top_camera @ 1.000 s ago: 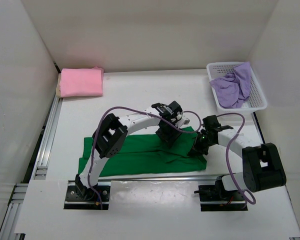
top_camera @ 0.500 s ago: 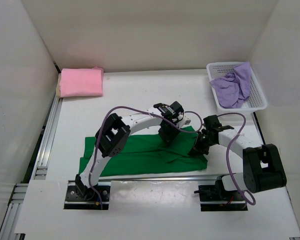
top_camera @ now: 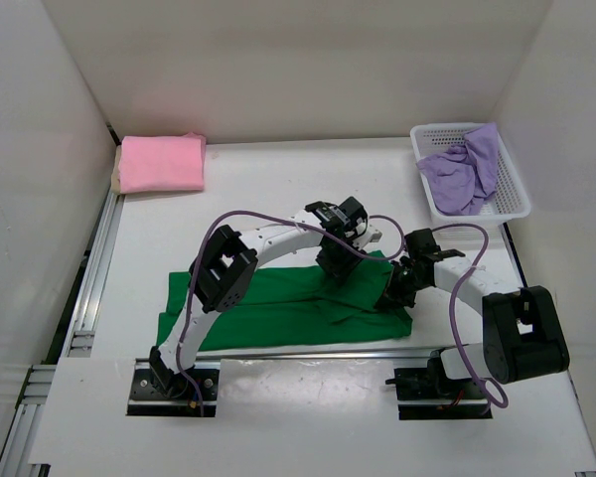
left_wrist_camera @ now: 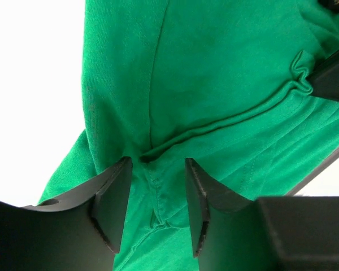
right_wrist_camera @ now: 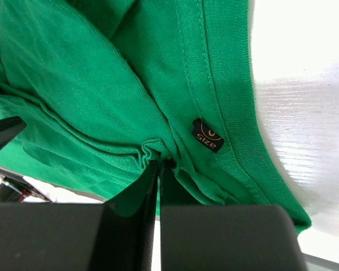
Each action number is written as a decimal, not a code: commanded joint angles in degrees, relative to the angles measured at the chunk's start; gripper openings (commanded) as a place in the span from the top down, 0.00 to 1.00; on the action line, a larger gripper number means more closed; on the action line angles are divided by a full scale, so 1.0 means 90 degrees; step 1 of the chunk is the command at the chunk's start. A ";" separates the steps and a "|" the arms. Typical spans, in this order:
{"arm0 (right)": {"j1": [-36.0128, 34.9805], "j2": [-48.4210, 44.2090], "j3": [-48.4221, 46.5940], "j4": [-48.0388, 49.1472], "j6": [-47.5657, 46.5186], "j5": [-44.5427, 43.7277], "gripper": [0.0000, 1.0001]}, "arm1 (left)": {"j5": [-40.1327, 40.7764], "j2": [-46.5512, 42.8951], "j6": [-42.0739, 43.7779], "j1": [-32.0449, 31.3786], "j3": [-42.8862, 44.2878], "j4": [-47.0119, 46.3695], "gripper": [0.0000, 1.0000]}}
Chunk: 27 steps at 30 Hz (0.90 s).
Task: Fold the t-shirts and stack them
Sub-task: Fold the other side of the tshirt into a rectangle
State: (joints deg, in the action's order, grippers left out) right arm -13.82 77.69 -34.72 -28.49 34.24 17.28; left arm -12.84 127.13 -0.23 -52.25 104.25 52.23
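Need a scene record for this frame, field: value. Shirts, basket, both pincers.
green shirt: spread out at the near side, partly folded
pink shirt: folded, far left corner
purple shirt: crumpled in the basket, far right
left pincer: open, jaws astride a crease in the green shirt
right pincer: shut on a bunched fold of the green shirt, near its size label

**Both arms bent low over the green t-shirt [top_camera: 278,310]**

The left arm rises from its base and bows wide across to the green t-shirt's far edge. The left tool [left_wrist_camera: 157,169] points down there, jaws parted, with a ridge of cloth lying between its fingers [left_wrist_camera: 110,197]. The right arm folds in short and low at the shirt's right end. The right tool [right_wrist_camera: 158,165] is pinched tight on a bunched fold.
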 commanded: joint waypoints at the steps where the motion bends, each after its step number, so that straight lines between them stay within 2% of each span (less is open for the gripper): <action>1: 0.0042 -0.0117 -0.0058 -0.0164 -0.0103 -0.0162 1.00 | -0.0038 -0.0141 0.0025 -0.0034 0.0263 -0.0080 0.49; 3: 0.0042 -0.0117 -0.0116 -0.0164 -0.0103 -0.0162 1.00 | -0.0115 -0.0141 0.0025 -0.0034 0.0263 -0.0080 0.54; 4: 0.0042 -0.0117 -0.0117 -0.0164 -0.0103 -0.0162 1.00 | -0.0116 -0.0141 0.0025 -0.0034 0.0185 -0.0080 0.60; 6: 0.0042 -0.0117 -0.0117 -0.0164 -0.0103 -0.0162 1.00 | -0.0185 -0.0141 0.0025 -0.0034 0.0117 -0.0080 0.61; 7: 0.0042 -0.0117 -0.0175 -0.0222 -0.0103 -0.0162 1.00 | -0.0185 -0.0141 0.0025 -0.0034 0.0116 -0.0080 0.65; 8: 0.0042 -0.0117 -0.0175 -0.0223 -0.0103 -0.0220 1.00 | -0.0185 -0.0141 0.0025 -0.0034 0.0116 -0.0003 0.75; 11: 0.0042 -0.0117 -0.0233 -0.0223 -0.0162 -0.0221 1.00 | -0.0340 -0.0200 0.0025 -0.0034 0.0116 0.0114 0.89; 19: 0.0042 -0.0253 -0.0361 -0.0340 -0.0162 -0.0221 1.00 | -0.0282 -0.0512 0.0025 -0.0034 0.0116 0.0359 0.89; 27: -0.0094 -0.1366 -0.0917 -0.0905 -0.0337 -0.0892 1.00 | -0.0106 -0.1556 0.0025 -0.0034 0.0058 0.0545 0.89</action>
State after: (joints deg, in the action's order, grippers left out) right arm -13.96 69.47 -39.18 -33.17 33.08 13.47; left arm -13.96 122.45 -0.21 -52.25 104.38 56.95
